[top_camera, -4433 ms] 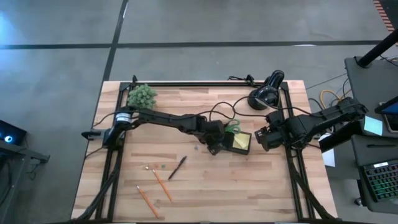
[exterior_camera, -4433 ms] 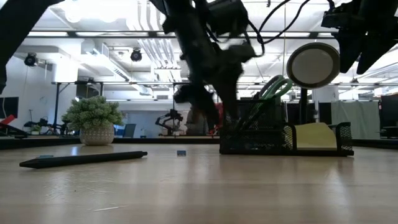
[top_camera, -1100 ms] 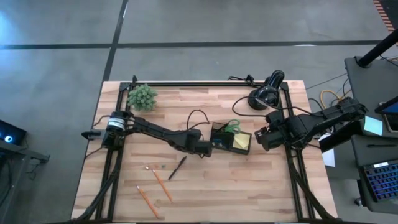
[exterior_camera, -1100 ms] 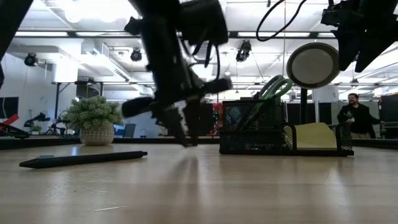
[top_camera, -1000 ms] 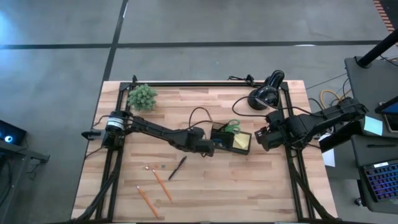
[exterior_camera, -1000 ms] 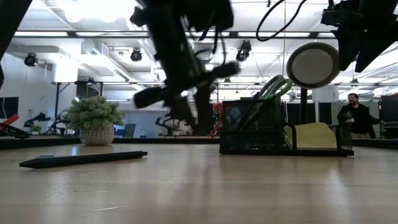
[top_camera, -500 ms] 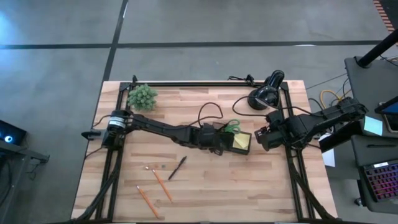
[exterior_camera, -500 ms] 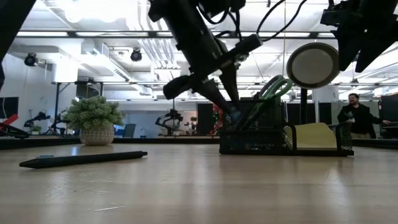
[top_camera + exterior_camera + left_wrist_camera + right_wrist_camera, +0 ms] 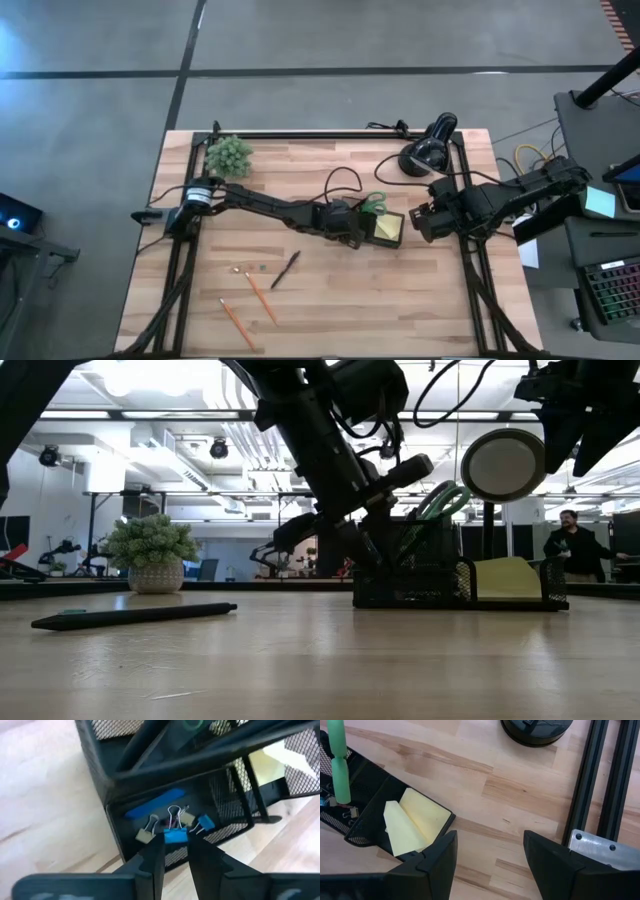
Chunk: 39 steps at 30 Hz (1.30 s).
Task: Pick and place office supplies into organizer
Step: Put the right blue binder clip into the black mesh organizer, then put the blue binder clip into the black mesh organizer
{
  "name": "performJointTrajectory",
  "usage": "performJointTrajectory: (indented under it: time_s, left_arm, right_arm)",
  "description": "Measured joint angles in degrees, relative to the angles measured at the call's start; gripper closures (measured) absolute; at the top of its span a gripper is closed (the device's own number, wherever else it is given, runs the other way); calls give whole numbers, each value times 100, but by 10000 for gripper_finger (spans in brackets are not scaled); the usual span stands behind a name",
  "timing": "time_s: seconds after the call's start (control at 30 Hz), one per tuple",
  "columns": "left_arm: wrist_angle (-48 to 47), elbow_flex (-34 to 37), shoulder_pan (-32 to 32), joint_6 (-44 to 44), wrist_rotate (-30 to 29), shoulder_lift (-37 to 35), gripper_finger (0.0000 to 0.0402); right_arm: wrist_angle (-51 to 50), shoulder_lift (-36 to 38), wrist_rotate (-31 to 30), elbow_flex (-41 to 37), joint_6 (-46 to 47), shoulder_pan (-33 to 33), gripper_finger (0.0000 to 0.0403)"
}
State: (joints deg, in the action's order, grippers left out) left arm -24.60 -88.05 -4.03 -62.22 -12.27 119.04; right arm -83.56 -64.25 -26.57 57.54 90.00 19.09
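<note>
- High view: the left gripper (image 9: 352,228) is stretched across the table and sits over the near-left end of the organizer (image 9: 372,226). The right gripper (image 9: 424,222) waits just beside the organizer's other end, by the table's right rail. The left arm is plainly the one at work. Loose supplies lie well apart toward the front left: a dark pen (image 9: 285,269) lying on a diagonal, and two orange pencils (image 9: 261,298).
- Low view: the left arm comes down steeply against the left face of the mesh organizer. The green-handled scissors (image 9: 440,498) stand in it, tilted, and the yellow sticky-note pad (image 9: 508,576) leans in its right part. The same dark pen lies flat at the left of the view.
- Left wrist view: a blue binder clip (image 9: 175,836) sits at the tips of the left fingers (image 9: 156,851), directly above the organizer's small tray, where further clips and a blue strip lie. The gap between the fingers is narrow; judged to be pinching the clip, so the coming release falls straight down into that tray.
- Right wrist view: fingers spread wide apart and empty, the sticky-note compartment lying ahead of them.
</note>
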Motion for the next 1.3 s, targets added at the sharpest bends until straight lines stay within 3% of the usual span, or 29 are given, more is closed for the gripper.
performJointTrajectory:
  time_s: [0.13, 0.3, 0.5, 0.67, 0.8, 0.87, 0.93, 1.03, 1.2, 1.3]
  left_arm:
    - [21, -84, 7, 133, -11, 0, 310]
    - [-71, -111, 10, 321, 223, -5, 247]
    - [-893, -116, -119, 818, 419, -576, 200]
    - [-2915, -16, -665, 870, 75, -1394, 208]
    - [-4776, 228, -1148, 1415, 496, -1711, 219]
    - [-5803, 445, -1270, 649, 836, -1846, 221]
    - [-6243, 727, -1296, -594, 1028, -2070, 222]
    - [-5423, 1220, -1343, -2086, 1277, -2462, 222]
    - [-2661, 2286, -1579, -3506, 978, -2921, 222]
    - [-2323, 2712, -1771, -4193, 884, -2911, 222]
  right_arm:
    - [1, 0, 0, 0, 1, 0, 183]
    - [0, 0, -2, 0, 6, 0, 184]
    - [0, 0, -42, -14, 63, 0, 184]
    - [13, -6, -46, -53, 43, 0, 184]
    - [28, -9, -48, -72, -39, 0, 184]
    - [36, -9, -50, -78, -73, 0, 184]
    - [48, -13, -48, -84, -11, 0, 184]
    - [54, -29, -50, -97, 242, 0, 184]
    - [91, -104, -95, -115, 297, 0, 183]
    - [128, -135, -114, -122, 278, 2, 184]
